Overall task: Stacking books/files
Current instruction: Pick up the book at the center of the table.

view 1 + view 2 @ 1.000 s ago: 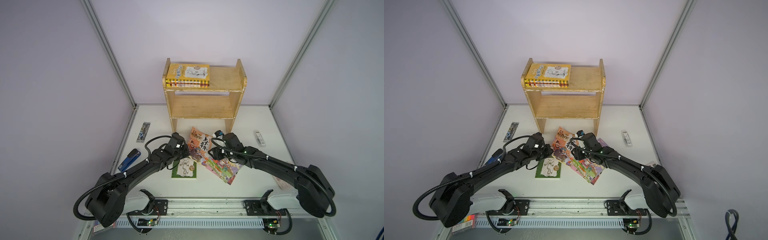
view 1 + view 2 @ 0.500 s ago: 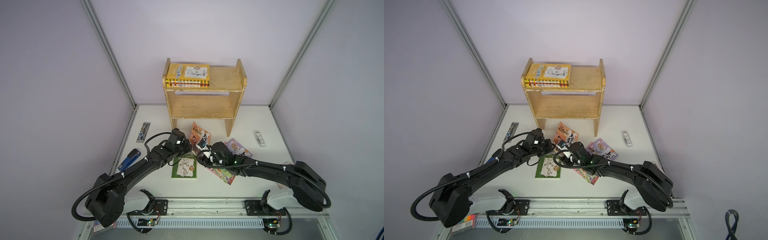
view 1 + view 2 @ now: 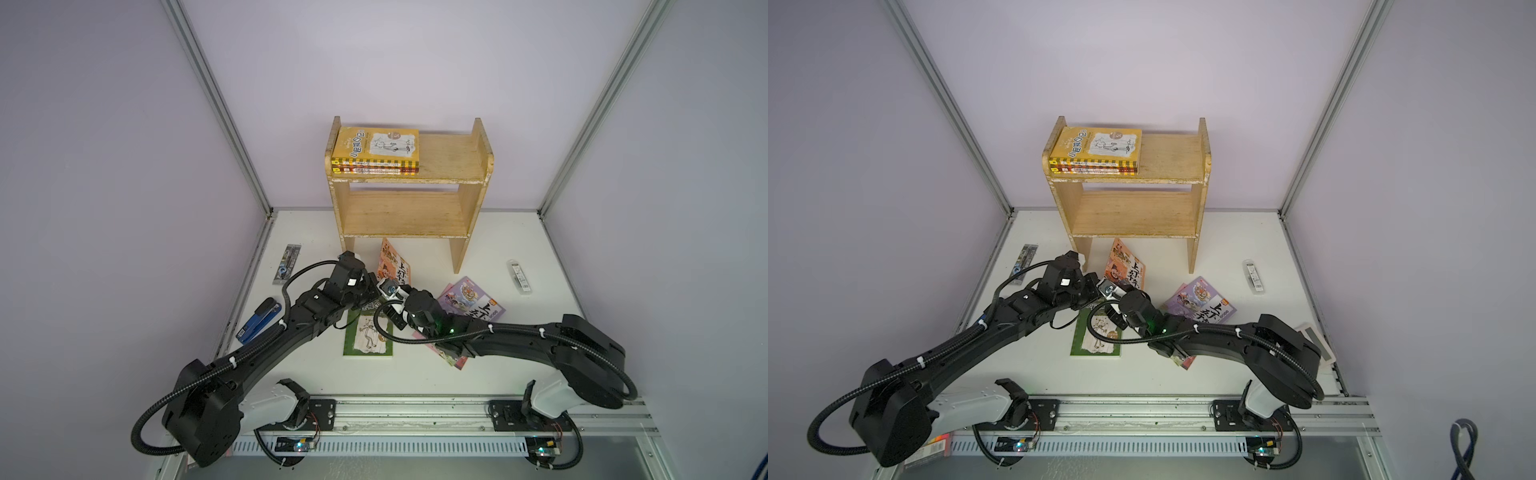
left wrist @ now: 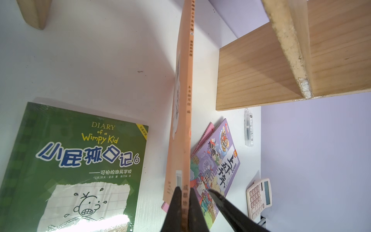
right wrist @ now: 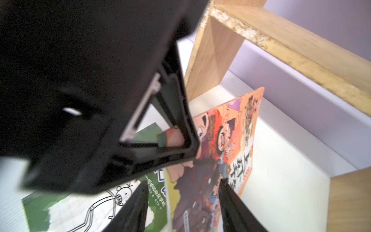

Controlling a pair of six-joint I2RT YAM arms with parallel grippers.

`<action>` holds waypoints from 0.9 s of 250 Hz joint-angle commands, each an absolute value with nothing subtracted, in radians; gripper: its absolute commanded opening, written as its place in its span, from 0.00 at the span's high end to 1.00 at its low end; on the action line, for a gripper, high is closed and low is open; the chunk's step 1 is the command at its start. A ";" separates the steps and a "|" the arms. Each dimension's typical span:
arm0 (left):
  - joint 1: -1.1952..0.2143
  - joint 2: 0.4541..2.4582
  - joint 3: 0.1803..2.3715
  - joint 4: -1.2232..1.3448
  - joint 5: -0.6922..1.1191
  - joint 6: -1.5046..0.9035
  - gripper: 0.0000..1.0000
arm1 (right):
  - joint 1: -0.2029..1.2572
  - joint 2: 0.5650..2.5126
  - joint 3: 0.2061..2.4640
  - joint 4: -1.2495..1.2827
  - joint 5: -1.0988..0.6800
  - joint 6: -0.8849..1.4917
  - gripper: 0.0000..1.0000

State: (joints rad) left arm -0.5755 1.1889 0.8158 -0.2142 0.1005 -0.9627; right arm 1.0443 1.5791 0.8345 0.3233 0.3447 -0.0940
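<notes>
Your left gripper (image 4: 182,209) is clamped tight on the spine of the orange book (image 4: 181,120), holding it on edge before the shelf (image 3: 449,160); your right gripper (image 5: 184,204) stands half-open astride it, gripping nothing; a yellow-topped stack (image 3: 376,151) sits on the shelf; the green book (image 3: 368,336) and purple book (image 3: 471,305) lie on the table (image 3: 415,374), unstacked.

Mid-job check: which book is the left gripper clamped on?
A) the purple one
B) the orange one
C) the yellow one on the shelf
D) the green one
B: the left wrist view shows the left gripper pinched on the orange book, holding it on edge, while the green book lies flat beside it.
</notes>
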 commanded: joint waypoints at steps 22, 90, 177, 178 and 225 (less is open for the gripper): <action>-0.571 1.175 0.832 -0.200 0.132 -0.984 1.00 | 1.045 1.590 0.827 0.449 0.441 -0.152 0.46; -0.569 1.185 0.836 -0.199 0.124 -0.998 1.00 | 1.046 1.617 0.850 0.459 0.435 -0.163 0.49; -0.566 1.186 0.844 -0.201 0.132 -0.993 1.00 | 1.049 1.630 0.856 0.465 0.430 -0.231 0.77; -0.566 1.185 0.844 -0.201 0.132 -0.994 1.00 | 1.050 1.630 0.856 0.465 0.430 -0.231 0.77; -0.560 1.180 0.839 -0.198 0.144 -0.989 0.86 | 1.049 1.636 0.867 0.455 0.407 -0.280 1.00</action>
